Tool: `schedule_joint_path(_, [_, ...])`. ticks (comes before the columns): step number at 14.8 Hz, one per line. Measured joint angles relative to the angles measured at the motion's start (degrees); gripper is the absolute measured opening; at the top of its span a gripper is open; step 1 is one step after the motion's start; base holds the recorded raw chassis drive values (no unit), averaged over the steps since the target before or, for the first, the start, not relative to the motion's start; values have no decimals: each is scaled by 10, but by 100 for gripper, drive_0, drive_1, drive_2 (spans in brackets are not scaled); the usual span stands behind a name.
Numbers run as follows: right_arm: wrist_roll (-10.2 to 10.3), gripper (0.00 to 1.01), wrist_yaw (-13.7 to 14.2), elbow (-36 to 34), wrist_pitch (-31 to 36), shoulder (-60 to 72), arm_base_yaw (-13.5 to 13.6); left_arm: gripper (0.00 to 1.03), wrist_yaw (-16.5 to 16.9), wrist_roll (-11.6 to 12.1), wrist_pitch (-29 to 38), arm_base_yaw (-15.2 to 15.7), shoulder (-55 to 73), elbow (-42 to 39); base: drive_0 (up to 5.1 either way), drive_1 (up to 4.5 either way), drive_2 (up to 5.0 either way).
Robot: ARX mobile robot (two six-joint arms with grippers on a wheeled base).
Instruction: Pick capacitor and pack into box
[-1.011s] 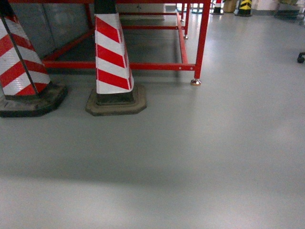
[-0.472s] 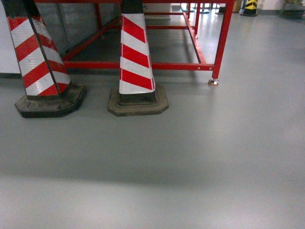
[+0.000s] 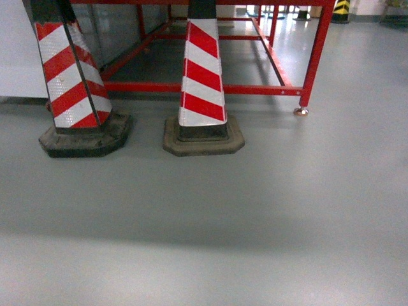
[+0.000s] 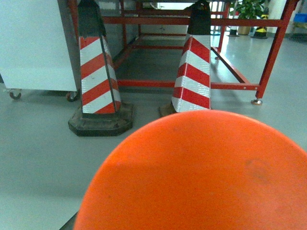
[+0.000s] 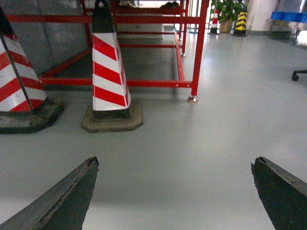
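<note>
Box nowhere in any view; grey floor (image 3: 255,210), two striped cones (image 3: 203,76) at 12 o'clock, red frame (image 3: 317,57) behind. Right gripper (image 5: 175,191) spread wide, holding nothing. Left gripper mostly hidden behind an orange dome (image 4: 196,172), most likely the capacitor in its grip. Advise steering clear of cones until workstation located.

my fingers (image 5: 57,201) are dark grey, almost black. the two cones (image 3: 203,76) wear slanted red and white stripes over black tops and dull brown-grey bases (image 3: 204,141). the frame (image 3: 319,51) is bright red, the floor (image 3: 287,210) pale grey. a smooth orange dome (image 4: 201,177) fills my left wrist view.
</note>
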Motion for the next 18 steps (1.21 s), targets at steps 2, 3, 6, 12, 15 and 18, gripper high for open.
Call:
schedule_joint_path(2, [0,98,1,0,0,0,0,43,2,0,-1,0,0,0,0,0,0])
schedule_joint_path(3, [0,98,2,0,-4,0,0,43,3,0,1,0,0,0,0,0,0])
schedule_joint_path(6, [0,98,2,0,-3,0,0,43,2,0,1,0,0,0,0,0,0])
schedule_joint_path(12, [0,98,2,0,-3,0,0,43,3,0,1,0,0,0,2,138,-133])
schedule_joint_path(15, [0,98,2,0,-2,0,0,43,2,0,1,0,0,0,172,157,-334])
schedule_joint_path(18, [0,98,2,0,-3,0,0,43,2,0,1,0,0,0,261,239,-499])
